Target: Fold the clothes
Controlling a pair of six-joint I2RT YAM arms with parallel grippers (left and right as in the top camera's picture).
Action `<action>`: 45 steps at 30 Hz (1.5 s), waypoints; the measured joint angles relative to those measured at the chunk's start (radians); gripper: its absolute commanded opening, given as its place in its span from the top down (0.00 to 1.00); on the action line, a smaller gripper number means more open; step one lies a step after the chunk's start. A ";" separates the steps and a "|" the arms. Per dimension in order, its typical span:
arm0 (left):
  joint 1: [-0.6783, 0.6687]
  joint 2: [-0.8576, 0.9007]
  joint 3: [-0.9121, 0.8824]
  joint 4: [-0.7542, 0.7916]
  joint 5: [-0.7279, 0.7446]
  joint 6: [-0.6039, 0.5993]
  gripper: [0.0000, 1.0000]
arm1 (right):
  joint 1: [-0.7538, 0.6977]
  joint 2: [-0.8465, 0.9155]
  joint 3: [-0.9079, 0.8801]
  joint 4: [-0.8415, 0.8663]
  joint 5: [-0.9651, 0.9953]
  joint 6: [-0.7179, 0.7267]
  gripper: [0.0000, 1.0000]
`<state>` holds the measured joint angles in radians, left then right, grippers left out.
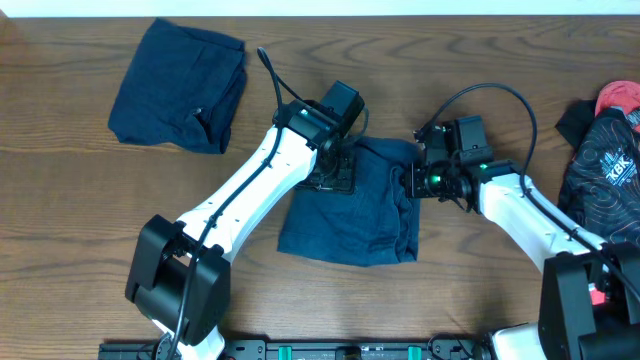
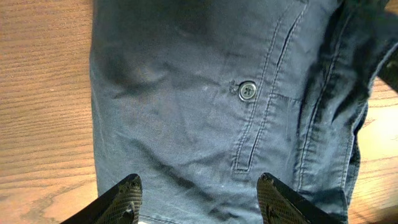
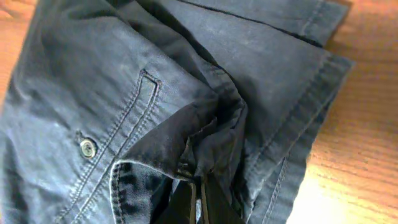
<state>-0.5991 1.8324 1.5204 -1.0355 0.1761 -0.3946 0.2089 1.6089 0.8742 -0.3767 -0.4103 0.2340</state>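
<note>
A dark navy pair of shorts (image 1: pixel 350 215) lies partly folded in the middle of the table. It fills the left wrist view (image 2: pixel 205 106), with a button (image 2: pixel 247 91) and a welt pocket showing. My left gripper (image 2: pixel 198 198) is open well above the cloth; in the overhead view (image 1: pixel 335 178) it is over the shorts' upper left part. My right gripper (image 1: pixel 412 180) is at the shorts' right edge, shut on a bunched fold of the shorts (image 3: pixel 205 143); its fingers (image 3: pixel 198 198) pinch the cloth. A second navy garment (image 1: pixel 180 85), folded, lies at the back left.
A dark printed cloth (image 1: pixel 600 170) with a red item (image 1: pixel 622 97) behind it lies at the right edge of the table. Bare wooden table (image 1: pixel 80 210) surrounds the shorts.
</note>
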 measured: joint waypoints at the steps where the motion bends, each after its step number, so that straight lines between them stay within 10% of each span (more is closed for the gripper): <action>1: 0.000 0.000 0.000 0.000 0.000 0.001 0.39 | -0.007 -0.011 0.000 -0.004 -0.010 0.000 0.99; 11: 0.000 0.000 0.000 0.006 0.000 0.004 0.39 | -0.061 -0.285 0.029 -0.003 -0.073 -0.001 0.99; 20: 0.000 0.000 0.000 0.007 0.000 0.004 0.39 | -0.061 -0.089 0.026 0.151 0.164 -0.003 0.98; 25: 0.000 0.000 0.000 0.004 0.000 0.004 0.38 | -0.084 0.024 0.014 0.148 0.289 0.002 0.57; 29: 0.000 0.000 0.000 0.003 0.000 0.010 0.30 | -0.129 0.017 0.012 0.126 0.288 -0.003 0.50; 37: 0.000 0.000 0.000 0.016 0.000 0.034 0.29 | -0.205 -0.181 0.012 -0.082 0.048 -0.006 0.69; 45: 0.000 0.000 -0.042 0.117 0.000 0.055 0.56 | -0.065 -0.183 0.009 -0.225 -0.079 -0.011 0.89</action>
<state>-0.5991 1.8324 1.4780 -0.9188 0.1761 -0.3393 0.1440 1.4258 0.8829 -0.6018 -0.4896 0.2234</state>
